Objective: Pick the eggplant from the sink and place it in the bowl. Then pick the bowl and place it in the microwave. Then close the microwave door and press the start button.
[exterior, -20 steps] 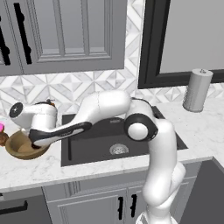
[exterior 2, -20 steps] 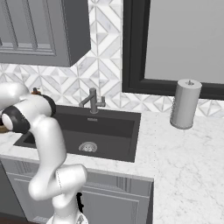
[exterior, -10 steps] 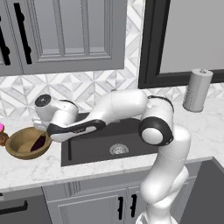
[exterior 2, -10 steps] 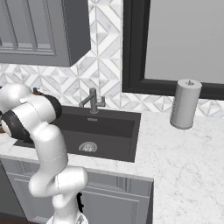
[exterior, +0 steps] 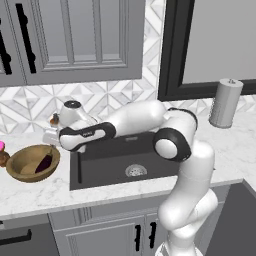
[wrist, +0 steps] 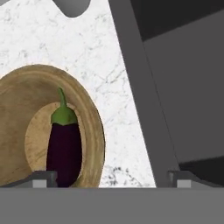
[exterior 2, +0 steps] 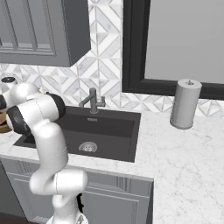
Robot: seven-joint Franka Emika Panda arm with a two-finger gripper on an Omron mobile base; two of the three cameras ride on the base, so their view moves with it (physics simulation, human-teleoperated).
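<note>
The dark purple eggplant [exterior: 44,162] [wrist: 64,148] lies inside the wooden bowl [exterior: 22,167] [wrist: 94,127], green stem end pointing away from the hand. The bowl stands on the marble counter just left of the dark sink [exterior: 125,160] [exterior 2: 105,131] [wrist: 188,87]. My gripper [exterior: 50,137] [wrist: 113,179] hovers above the bowl's right rim, near the sink's left edge. It is open with nothing between its fingertips [wrist: 43,177]. The microwave and its door are out of view.
A grey faucet [exterior 2: 92,101] rises behind the sink. A paper towel roll [exterior: 225,102] [exterior 2: 185,103] stands on the counter at the right. Small pink and brown objects [exterior: 2,152] sit left of the bowl. Grey cabinets [exterior: 75,40] hang overhead.
My gripper has risen and drawn back to the right, from inside the bowl toward the sink edge. The eggplant stays in the bowl, and the jaws remain wide.
</note>
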